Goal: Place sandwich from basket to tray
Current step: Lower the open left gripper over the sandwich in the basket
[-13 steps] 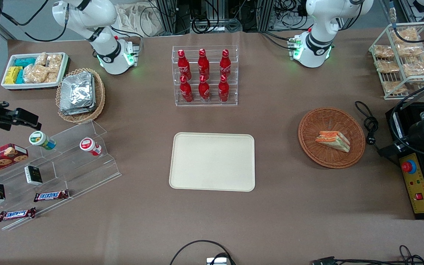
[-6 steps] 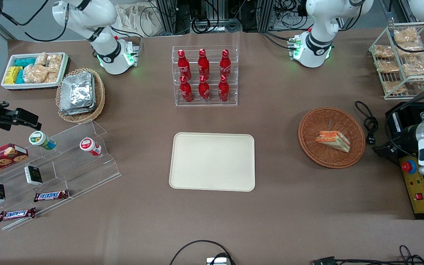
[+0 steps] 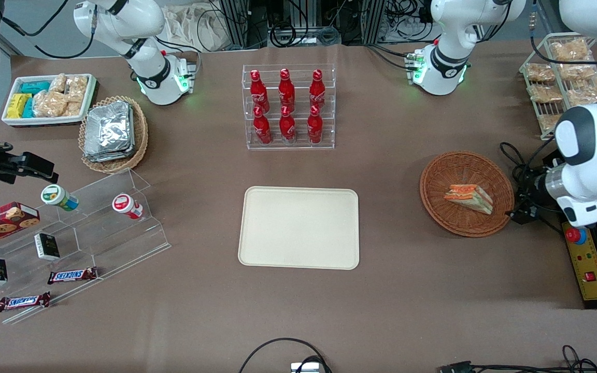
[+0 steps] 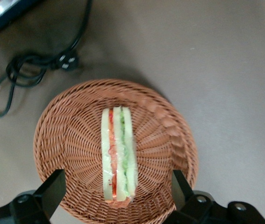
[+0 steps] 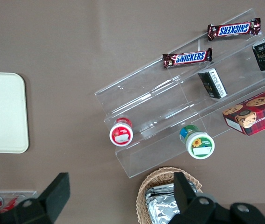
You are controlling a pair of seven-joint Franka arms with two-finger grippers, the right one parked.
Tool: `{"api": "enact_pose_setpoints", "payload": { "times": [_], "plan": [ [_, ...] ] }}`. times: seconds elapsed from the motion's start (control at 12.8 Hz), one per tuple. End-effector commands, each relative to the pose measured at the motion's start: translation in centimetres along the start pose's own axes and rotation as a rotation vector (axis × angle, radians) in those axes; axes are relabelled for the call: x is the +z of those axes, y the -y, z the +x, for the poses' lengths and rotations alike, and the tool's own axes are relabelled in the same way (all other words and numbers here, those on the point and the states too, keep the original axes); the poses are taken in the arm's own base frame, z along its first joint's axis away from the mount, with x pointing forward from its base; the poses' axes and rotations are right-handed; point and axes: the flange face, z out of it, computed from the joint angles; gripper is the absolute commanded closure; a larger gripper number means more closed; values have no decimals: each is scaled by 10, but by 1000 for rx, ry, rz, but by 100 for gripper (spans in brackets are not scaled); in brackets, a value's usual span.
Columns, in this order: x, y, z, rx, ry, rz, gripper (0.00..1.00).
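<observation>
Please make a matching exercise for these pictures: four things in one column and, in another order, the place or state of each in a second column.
Things:
1. sandwich
2. tray
3. gripper
4. red bottles

Places or states:
A. bare, nothing on it
B. lying in the basket
C. standing in a clear rack
D. open, above the basket

Pairs: 1-B, 2-A, 3-D, 4-C

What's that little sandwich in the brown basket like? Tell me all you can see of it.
The sandwich is a small wedge of white bread slices with orange-red and green filling layers, in shiny clear wrap. It lies inside the round reddish-brown wicker basket, resting on the weave, with nothing else in there. The gripper hangs above it, open, its fingers either side and not touching it. The cream tray sits apart.
</observation>
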Motion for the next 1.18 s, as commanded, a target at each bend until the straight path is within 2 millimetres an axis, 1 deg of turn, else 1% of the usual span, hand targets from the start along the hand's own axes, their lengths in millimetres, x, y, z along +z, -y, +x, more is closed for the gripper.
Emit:
{"api": "enact_pose_setpoints", "payload": {
  "times": [0.0,0.24,0.31,0.47,0.63,0.86,1.1],
  "plan": [
    [14,6,-21,-118,51,-33,0],
    [43,11,-29,-210,153,-81,0],
    [52,13,-30,-230,167,-92,0],
    [69,15,-38,-235,163,-103,0],
    [80,16,-43,-228,164,-89,0],
    [85,17,-43,-209,158,-75,0],
    [100,18,-40,-196,142,-69,0]
  ]
}}
